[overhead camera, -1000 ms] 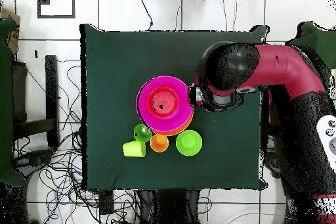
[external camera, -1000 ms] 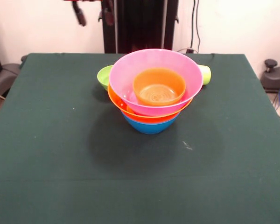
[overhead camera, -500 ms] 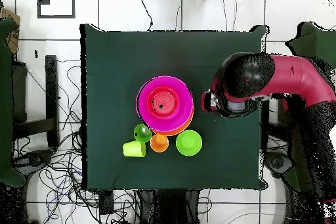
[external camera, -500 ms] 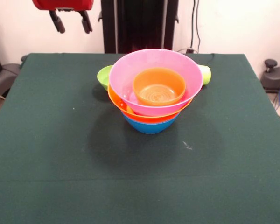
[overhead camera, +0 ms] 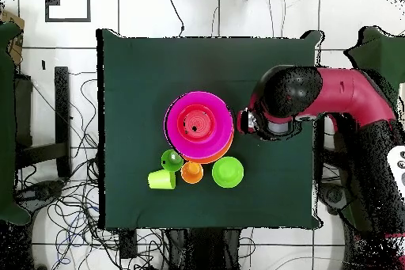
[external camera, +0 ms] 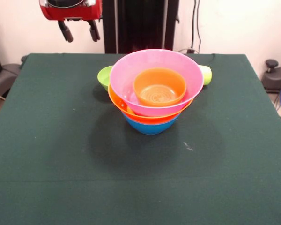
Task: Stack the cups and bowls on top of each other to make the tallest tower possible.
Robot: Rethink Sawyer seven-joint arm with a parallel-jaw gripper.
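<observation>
The tower stands mid-table: a blue bowl [external camera: 150, 127] lowest, a red-orange bowl [external camera: 126, 108] on it, a pink bowl [external camera: 155, 63] above, and a small orange bowl [external camera: 159, 87] inside the pink one. It also shows in the overhead view [overhead camera: 199, 127]. A green bowl [external camera: 103, 77] [overhead camera: 228, 172] and a lime-yellow cup [external camera: 205, 75] [overhead camera: 161, 179] sit behind the tower. The overhead view also shows an orange cup [overhead camera: 192, 173] and a green cup [overhead camera: 172, 160]. The blue bowl is not visible there. My gripper [external camera: 79, 32] hangs open and empty, high and off to the tower's left.
The red arm [overhead camera: 332, 100] reaches over the table's right edge in the overhead view. The robot's black pedestal [external camera: 140, 26] stands behind the table's far edge. Cables lie on the floor around the table [external camera: 61, 154].
The gripper has come lower into the front view, first swinging left, then back a little to the right. The bowls and cups have not moved.
</observation>
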